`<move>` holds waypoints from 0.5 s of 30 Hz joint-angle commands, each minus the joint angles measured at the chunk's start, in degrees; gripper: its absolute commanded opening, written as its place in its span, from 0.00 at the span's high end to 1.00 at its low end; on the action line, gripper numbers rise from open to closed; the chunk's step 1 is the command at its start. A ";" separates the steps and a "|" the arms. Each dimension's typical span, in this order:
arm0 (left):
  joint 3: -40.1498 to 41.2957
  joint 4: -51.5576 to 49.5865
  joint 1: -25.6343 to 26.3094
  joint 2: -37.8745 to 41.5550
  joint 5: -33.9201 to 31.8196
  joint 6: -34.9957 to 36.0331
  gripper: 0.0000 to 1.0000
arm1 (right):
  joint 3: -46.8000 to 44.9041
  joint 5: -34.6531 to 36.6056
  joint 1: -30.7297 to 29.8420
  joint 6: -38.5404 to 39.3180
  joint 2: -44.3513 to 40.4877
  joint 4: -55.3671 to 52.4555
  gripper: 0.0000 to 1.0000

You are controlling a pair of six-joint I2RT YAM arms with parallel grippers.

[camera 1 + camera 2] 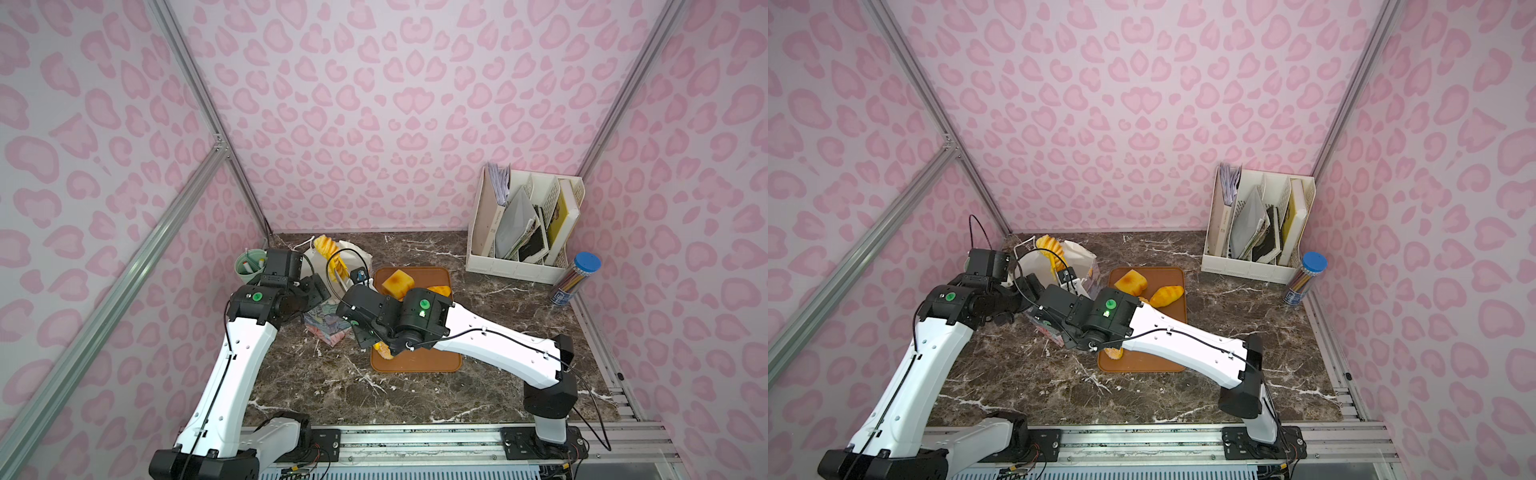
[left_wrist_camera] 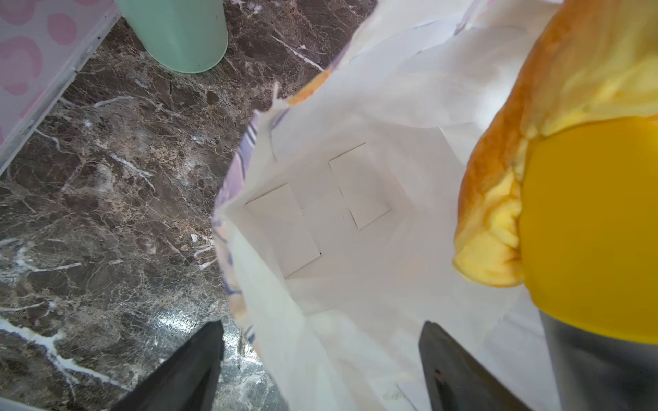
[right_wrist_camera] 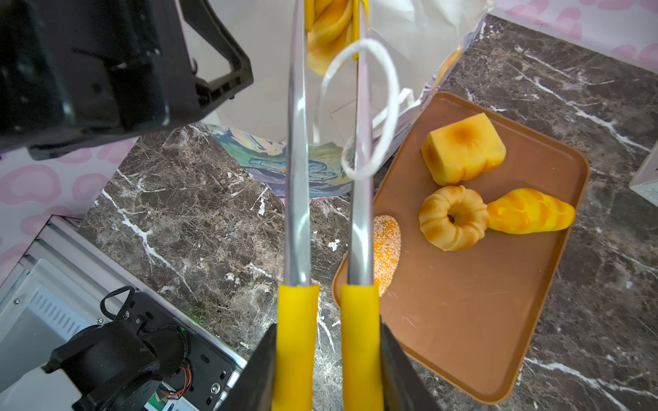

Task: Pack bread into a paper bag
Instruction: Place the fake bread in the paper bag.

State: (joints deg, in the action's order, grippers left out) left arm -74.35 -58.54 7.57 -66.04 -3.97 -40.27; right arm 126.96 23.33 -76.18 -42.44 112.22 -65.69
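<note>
Furthest left of the brown tray (image 3: 463,341), against the wall, stands a mint-green cup (image 1: 250,262). Between the cup and the tray is the left gripper (image 2: 322,323). Its jaws are spread wide across the near wall of the paper bag (image 1: 328,326), with one finger outside over the marble and one inside, and neither presses the paper.

The bag stands upright just beside the tray's left edge. Its mouth gapes open, the outside is printed in pastel blue, green and pink, and the inside is plain white down to the folded floor.

At that mouth, left of the tray's far corner, hangs the croissant (image 1: 326,249). It is glossy, ridged, golden-brown on the crust and paler yellow in the folds. It is pinched between the yellow tips of the tongs (image 3: 297,178). I cannot tell whether it has passed below the bag's rim. It sits beyond the left gripper's fingers and a full tong-length from the right gripper (image 3: 328,331). In the right wrist view one white cord handle crosses a tong arm.

The right gripper hangs over the tray's near left corner, clenched on the tongs' yellow handles.

On the tray itself:
- The sprinkle-topped oval bun (image 3: 388,249) lies at the left edge.
- The square loaf (image 3: 463,149), with a browned top, is at the far end.
- The ring-shaped bun (image 3: 452,217) is just nearer than the loaf.
- The ridged spiral roll (image 3: 530,211) touches the ring's right side.

Well right of the tray stand a cream file organizer (image 1: 523,224) and a blue-capped tube of pencils (image 1: 575,282).
</note>
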 commanded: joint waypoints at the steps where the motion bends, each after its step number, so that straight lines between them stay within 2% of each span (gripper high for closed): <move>1: -0.49 0.27 -0.01 -0.99 0.07 0.13 0.24 | -0.09 1.09 -0.23 -1.47 -0.60 0.05 0.68; 5: -1.51 -0.07 -0.08 -2.31 1.18 0.41 0.35 | -0.55 1.59 -0.78 -2.36 -0.87 -0.40 0.56; 9: -2.09 -0.32 -0.01 -2.98 1.31 0.64 0.37 | -0.65 2.39 -1.17 -2.81 -1.20 -0.42 0.43; 15: -2.47 -0.32 -0.09 -3.17 1.07 0.81 0.37 | -0.74 3.32 -1.25 -2.61 -1.81 0.03 0.41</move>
State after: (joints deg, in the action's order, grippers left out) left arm -76.40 -58.74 7.57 -69.01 -2.85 -40.12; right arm 126.19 24.25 -77.41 -44.77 111.11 -66.57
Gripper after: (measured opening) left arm 0.634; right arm 0.591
